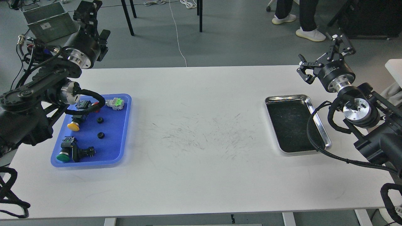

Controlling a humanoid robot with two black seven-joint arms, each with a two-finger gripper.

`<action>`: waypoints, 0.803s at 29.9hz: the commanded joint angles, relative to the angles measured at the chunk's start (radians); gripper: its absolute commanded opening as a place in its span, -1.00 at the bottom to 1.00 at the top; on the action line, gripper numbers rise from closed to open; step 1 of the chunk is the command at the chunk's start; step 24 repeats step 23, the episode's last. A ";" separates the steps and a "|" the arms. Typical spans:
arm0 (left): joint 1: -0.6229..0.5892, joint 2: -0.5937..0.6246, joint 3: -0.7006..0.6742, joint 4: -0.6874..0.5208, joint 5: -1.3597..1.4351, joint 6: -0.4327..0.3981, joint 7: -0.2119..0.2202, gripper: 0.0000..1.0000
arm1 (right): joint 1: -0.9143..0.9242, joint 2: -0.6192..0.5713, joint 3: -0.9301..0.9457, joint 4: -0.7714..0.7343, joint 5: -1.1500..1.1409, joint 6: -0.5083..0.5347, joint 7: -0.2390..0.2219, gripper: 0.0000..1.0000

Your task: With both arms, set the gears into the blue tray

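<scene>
The blue tray [114, 142] lies on the left of the white table. Two small black gears rest on its floor, one [100, 120] near the middle and one [100, 135] just in front of it. My left gripper [97, 20] is raised high beyond the table's far left edge, well away from the tray. It points roughly level, open and empty. My right gripper [321, 56] hovers over the table's far right corner, behind the steel tray, open with nothing in it.
Several push-button switches share the blue tray: a green-tabbed one [115, 103], a yellow-capped one [74, 126], a green-capped one [64, 156]. A steel tray [289, 97] with black lining sits at the right. A grey crate [47, 23], chair legs and a person's feet [309, 34] are on the floor beyond.
</scene>
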 commanded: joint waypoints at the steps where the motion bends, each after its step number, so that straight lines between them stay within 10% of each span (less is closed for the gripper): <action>1: 0.010 -0.070 -0.036 0.190 -0.090 -0.205 0.005 0.99 | -0.009 -0.001 0.001 -0.002 0.001 0.003 -0.019 0.97; 4: 0.021 -0.128 -0.039 0.299 -0.120 -0.322 0.011 0.99 | -0.016 -0.014 0.004 0.006 0.008 0.006 -0.034 0.97; 11: 0.033 -0.179 -0.096 0.344 -0.166 -0.324 0.025 0.99 | -0.019 -0.004 0.009 0.018 0.010 -0.005 -0.026 0.97; 16: 0.035 -0.185 -0.171 0.350 -0.220 -0.283 0.166 0.99 | -0.019 0.024 0.009 0.021 0.009 -0.005 -0.026 0.97; 24: 0.024 -0.185 -0.174 0.350 -0.245 -0.247 0.165 0.99 | -0.012 0.036 0.009 0.021 0.009 -0.005 -0.023 0.97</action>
